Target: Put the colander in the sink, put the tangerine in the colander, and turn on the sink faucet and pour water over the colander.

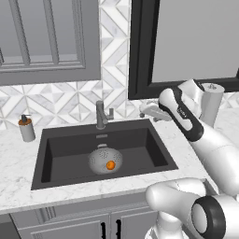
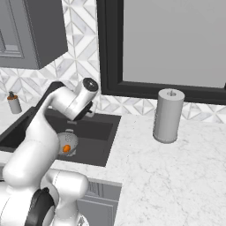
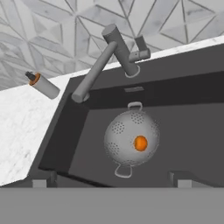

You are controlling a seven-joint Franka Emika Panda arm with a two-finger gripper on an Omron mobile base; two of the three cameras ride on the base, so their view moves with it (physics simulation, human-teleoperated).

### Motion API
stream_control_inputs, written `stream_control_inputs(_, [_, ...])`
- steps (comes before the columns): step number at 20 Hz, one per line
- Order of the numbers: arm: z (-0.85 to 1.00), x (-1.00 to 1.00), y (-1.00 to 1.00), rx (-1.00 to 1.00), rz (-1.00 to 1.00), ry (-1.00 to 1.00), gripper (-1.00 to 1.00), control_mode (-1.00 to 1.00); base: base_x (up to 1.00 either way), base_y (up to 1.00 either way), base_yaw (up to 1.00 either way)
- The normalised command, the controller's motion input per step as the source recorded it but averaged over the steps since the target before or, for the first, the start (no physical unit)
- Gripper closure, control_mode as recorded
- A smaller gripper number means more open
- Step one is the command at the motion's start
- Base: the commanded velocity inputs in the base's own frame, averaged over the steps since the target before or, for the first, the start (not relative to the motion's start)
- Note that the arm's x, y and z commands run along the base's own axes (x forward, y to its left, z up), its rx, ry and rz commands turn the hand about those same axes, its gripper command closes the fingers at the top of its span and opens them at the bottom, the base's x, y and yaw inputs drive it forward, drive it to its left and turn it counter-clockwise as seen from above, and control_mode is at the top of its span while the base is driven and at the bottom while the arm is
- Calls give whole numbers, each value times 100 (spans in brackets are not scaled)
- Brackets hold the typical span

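Status: colander [image 1: 105,160] sits on the floor of the sink [image 1: 65,149], roughly centre, upright. Tangerine [image 1: 110,165] is inside it, resting off-centre in the bowl. So the first two steps look done.

Left to do: the water. Sink faucet [image 1: 100,115] stands at the back rim of the basin, behind the colander. No water stream visible, so I'd judge it off. The spout [image 3: 94,72] points forward over the basin, towards the colander, so it should only need turning on. Side lever [image 3: 140,49] on the faucet post is the likely target.

Gripper [image 3: 111,180] hovers above the sink on the right side, looking down at the colander and faucet, well apart from both. Jaws spread wide, holding nothing.

Soap dispenser [image 1: 26,128] on the counter [image 1: 18,161] left of the sink, paper towel roll [image 2: 168,116] off to the right; neither is in the way.
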Motion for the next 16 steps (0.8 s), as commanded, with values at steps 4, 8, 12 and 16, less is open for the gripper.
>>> stream_control_inputs(4, [-15,49,18,14,0,0,-100,-100,0,0,0])
stream_control_inputs(8, [-11,44,19,12,0,0,-100,-100,0,0,0])
stream_control_inputs(12, [-15,32,25,7,0,0,-100,-100,0,0,0])
stream_control_inputs(16, [-22,42,21,4,-2,0,-100,-100,0,0,0])
